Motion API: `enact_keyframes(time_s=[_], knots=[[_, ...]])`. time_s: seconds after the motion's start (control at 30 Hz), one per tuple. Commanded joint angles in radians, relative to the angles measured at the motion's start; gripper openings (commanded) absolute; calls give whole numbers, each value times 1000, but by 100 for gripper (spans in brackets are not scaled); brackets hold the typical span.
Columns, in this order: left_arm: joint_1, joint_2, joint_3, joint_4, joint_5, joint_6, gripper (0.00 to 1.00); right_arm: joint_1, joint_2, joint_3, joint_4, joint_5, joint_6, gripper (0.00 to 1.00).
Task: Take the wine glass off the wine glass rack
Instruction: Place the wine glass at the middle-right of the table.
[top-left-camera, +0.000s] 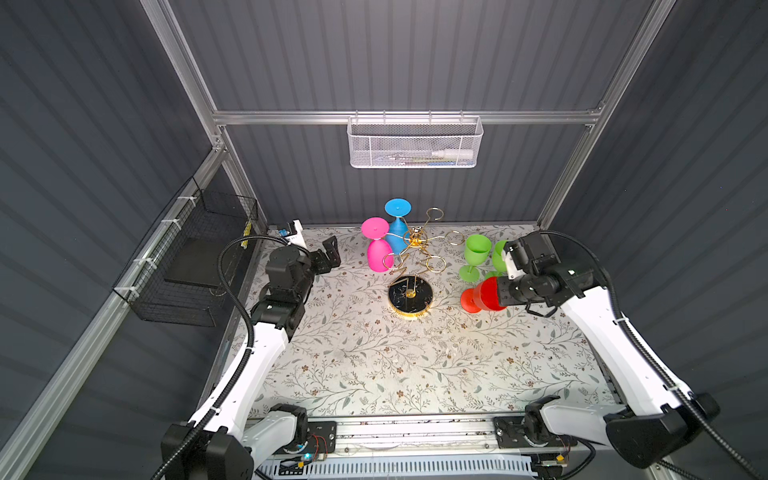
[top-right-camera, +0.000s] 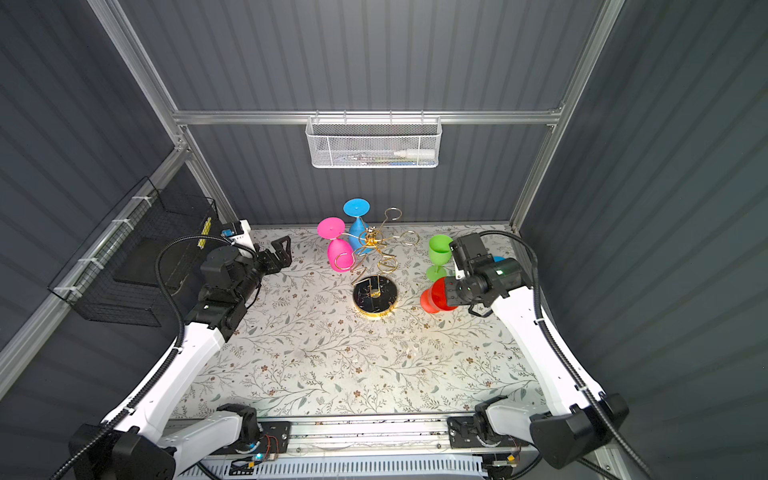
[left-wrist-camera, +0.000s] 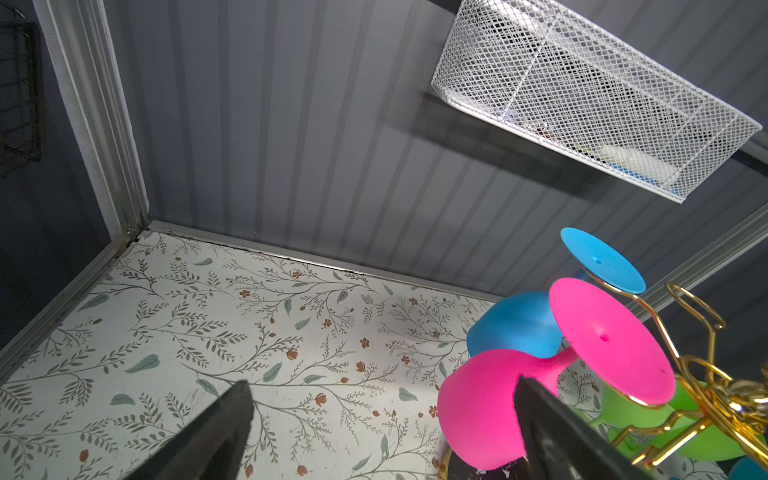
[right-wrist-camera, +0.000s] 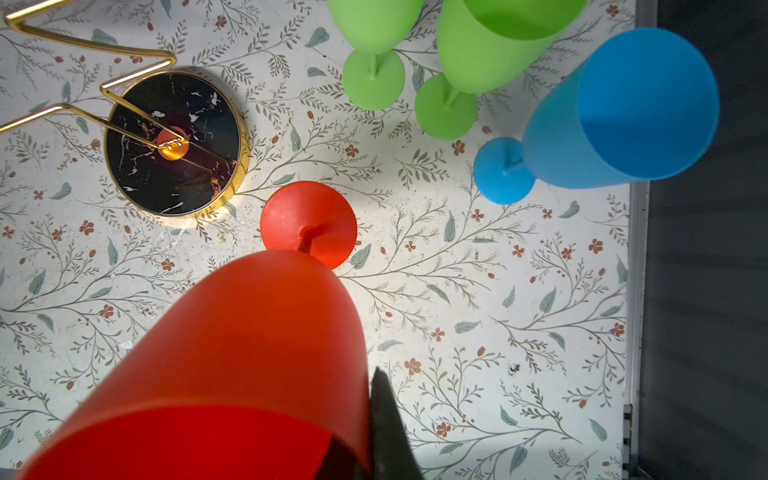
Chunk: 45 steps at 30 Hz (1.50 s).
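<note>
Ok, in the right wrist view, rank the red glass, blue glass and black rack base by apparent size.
Largest: red glass, but it is nearest the camera, so its true size is unsure.
Next: blue glass.
Smallest: black rack base.

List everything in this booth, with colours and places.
gold wire wine glass rack: 1, gold, black round base, mid-table.
pink plastic wine glass: 1, pink, hanging upside down on the rack.
blue plastic wine glass: 1, blue, hanging upside down behind the pink one.
green plastic wine glasses: 2, green, upright right of the rack.
second blue plastic wine glass: 1, blue, upright beside the green ones.
red plastic wine glass: 1, red, in the right claw.
white mesh basket: 1, white, back rail.
black wire basket: 1, black, left wall.
floral table cover: 1, pale, covering the table.
left claw: 1, black, open beside the pink glass.
right claw: 1, black, shut on the red glass's rim.
</note>
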Motion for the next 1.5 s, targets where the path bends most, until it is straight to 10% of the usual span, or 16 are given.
enact_keyframes(time_s=[0.0,0.77,1.17,1.47], knots=[[8,-29,-22,39,25,41,99,-7,48,18,35,-18,-30,0],[31,-30,-37,40,66,44,100,-44,297,44,102,-18,-63,2],[63,48,41,-99,45,-77,98,-64,228,50,161,-81,-49,48],[174,145,129,-100,466,-292,92,-181,-88,-117,431,-288,47,75]])
